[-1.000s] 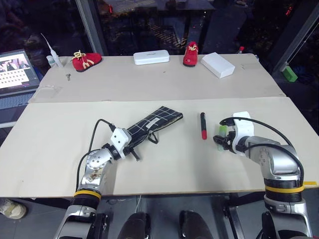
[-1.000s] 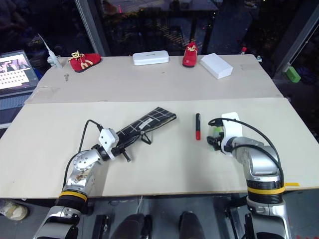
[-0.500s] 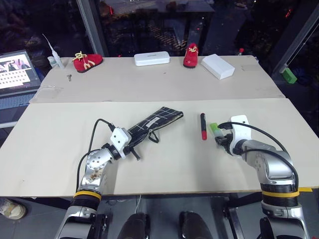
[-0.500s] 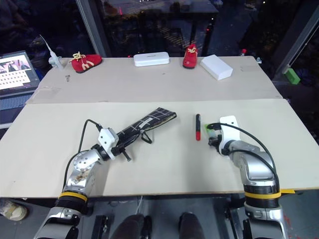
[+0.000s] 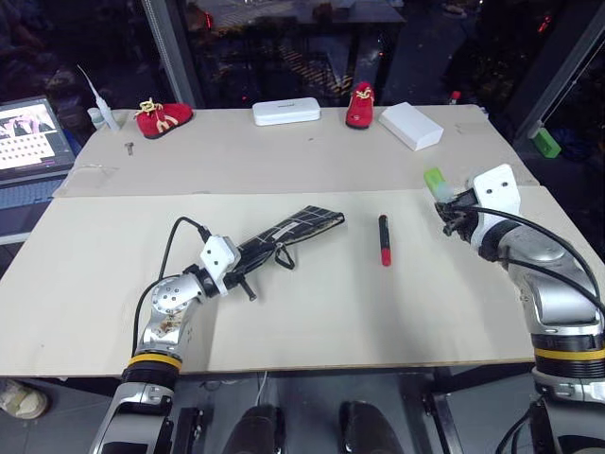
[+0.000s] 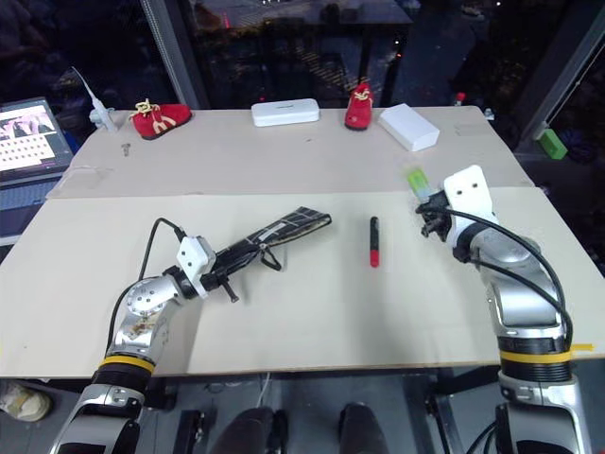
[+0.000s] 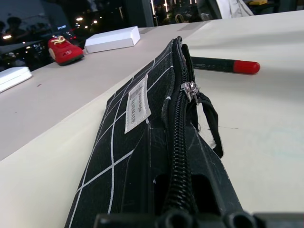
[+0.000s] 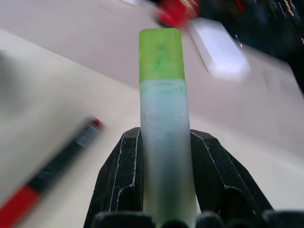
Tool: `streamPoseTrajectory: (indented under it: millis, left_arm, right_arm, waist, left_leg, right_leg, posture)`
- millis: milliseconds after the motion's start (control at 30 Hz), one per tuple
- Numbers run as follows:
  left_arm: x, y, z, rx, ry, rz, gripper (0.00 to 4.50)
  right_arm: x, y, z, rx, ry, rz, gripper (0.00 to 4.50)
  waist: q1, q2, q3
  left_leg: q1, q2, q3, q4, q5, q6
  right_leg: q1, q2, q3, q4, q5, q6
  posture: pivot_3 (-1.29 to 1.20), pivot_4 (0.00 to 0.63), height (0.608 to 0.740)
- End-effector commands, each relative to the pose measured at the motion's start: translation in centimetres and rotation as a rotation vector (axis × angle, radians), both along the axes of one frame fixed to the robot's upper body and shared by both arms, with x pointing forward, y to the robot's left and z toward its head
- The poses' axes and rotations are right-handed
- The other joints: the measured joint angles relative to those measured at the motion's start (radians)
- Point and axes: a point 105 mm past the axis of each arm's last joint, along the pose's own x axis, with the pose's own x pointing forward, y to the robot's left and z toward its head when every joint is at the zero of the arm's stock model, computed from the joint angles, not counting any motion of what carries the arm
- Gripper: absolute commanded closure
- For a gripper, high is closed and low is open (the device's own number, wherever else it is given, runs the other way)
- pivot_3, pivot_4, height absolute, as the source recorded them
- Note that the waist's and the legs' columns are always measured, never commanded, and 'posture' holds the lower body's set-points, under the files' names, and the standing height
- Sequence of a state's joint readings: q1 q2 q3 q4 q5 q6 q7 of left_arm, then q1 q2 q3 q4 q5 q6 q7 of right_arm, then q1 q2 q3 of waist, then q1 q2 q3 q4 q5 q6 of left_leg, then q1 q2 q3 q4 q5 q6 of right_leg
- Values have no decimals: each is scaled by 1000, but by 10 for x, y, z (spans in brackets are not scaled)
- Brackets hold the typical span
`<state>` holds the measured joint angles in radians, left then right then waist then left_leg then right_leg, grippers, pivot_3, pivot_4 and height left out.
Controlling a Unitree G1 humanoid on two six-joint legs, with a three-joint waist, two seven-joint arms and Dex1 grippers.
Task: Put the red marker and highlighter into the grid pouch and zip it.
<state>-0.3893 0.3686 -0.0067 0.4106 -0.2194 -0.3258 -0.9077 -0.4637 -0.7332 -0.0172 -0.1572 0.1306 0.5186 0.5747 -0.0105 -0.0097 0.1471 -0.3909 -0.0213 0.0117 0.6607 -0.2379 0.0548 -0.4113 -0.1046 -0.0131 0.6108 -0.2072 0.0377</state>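
Holding the short pale-green translucent highlighter with the brighter green cap [image 8: 161, 128] between its two black fingers, our right pincer [image 5: 452, 216] had it up off the cream tabletop [image 5: 312, 312], cap end sticking out past the fingertips. We judged that grip made sense: with the barrel clamped low and the cap leading, it could go nose-first into an opening.

Our left pincer [image 5: 244, 280] was clamped shut on the near end of the flat black fabric pouch with white grid lines [image 5: 288, 233]. That end was raised a bit while the far end rested on the tabletop, so the pouch sat tilted on its edge with the zipper side up. The wrist view showed the zipper track [image 7: 180, 142] running along the top, the metal slider [image 7: 190, 90] with its black pull loop [image 7: 211, 126] partway along, and the small white label [image 7: 136, 103] on the side. We read this as a hold to steady the pouch and present the mouth to the other arm; how far the zip was open near the pincer we couldn't tell.

The slim red marker with the black barrel [image 5: 384, 239] lay flat on the tabletop between pouch and right pincer, near the pouch's far end, apart from both. Neither item was in yet and zipping was not yet done. Next move, we reckoned, called for carrying the highlighter across over the marker to the pouch mouth; risk was the mouth being too narrow.
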Motion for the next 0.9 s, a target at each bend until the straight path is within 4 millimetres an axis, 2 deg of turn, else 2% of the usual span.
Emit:
streamPoseTrajectory:
  millis: [33,100,167,333,633,767,900]
  left_arm:
    - [1,0,11,-21,-44,3,4500]
    - [0,-2,12,-31,-48,12,4500]
    - [-4,-7,10,-30,-46,1,4500]
    - [-8,-9,12,-35,-51,-4,4500]
    - [-6,-19,9,-2,-50,-40,4500]
    - [-6,-18,8,19,-46,-53,4500]
    - [-6,-17,8,28,-43,-60,4500]
  right_arm:
    - [-14,37,-4,-230,-21,263,3473]
    - [-7,52,-18,-373,-12,345,3473]
    - [-2,64,-25,-423,-2,395,3473]
    - [2,80,-24,-411,-1,449,3473]
    - [11,94,-28,-482,-19,496,3473]
    - [16,94,-17,-493,-49,495,3473]
    - [17,112,-11,-551,-104,561,3473]
  waist:
    - [-2,0,0]
    - [-3,0,0]
    - [-7,-1,0]
    - [1,-1,1]
    - [11,-1,1]
    - [11,-1,1]
    - [6,-1,1]
  left_leg:
    - [0,0,0,0,0,0]
    - [1,0,0,0,0,0]
    - [2,0,1,0,0,0]
    - [-1,1,1,0,0,0]
    - [-8,0,1,0,0,-1]
    - [-8,0,1,0,0,-1]
    - [-8,0,1,0,0,-1]
  right_leg:
    - [0,0,0,0,0,0]
    - [1,0,0,0,0,0]
    - [1,0,1,0,0,0]
    - [-2,0,1,0,0,0]
    - [-10,-1,1,1,1,-1]
    - [-10,-1,1,1,1,-1]
    - [-10,-1,1,1,1,-1]
  posture:
    - [0,150,740]
    - [0,150,740]
    - [0,150,740]
    - [0,150,740]
    - [0,150,740]
    - [0,150,740]
    - [0,150,740]
